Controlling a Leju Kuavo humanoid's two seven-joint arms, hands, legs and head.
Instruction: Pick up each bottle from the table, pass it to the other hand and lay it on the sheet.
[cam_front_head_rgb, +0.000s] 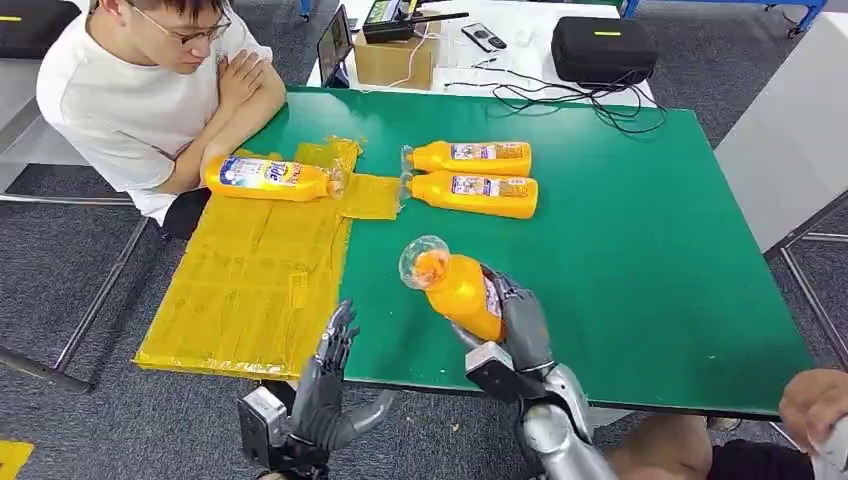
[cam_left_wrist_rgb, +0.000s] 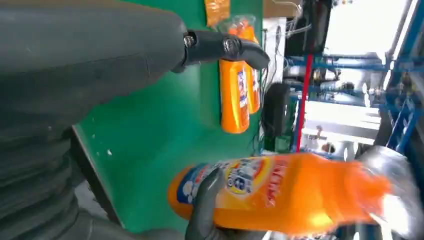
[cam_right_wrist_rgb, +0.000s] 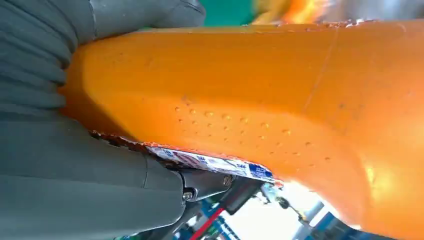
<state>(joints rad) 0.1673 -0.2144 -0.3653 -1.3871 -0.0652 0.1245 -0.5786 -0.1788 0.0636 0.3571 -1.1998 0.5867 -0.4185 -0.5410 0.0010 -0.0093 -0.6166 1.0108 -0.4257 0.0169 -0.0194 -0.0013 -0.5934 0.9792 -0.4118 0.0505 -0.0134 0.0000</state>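
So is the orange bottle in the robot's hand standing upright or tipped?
Tipped. The right hand holds the orange plastic bottle above the green table, clear cap leaning toward the yellow sheet.

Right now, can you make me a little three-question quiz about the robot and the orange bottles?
1. True or false: the right robot hand holds a bottle.
2. How many bottles lie on the yellow sheet? A) one B) three
3. Fill in: the left robot hand holds ____.

Key: 1 true. 2 A; the one bottle lies by the person. 3 nothing.
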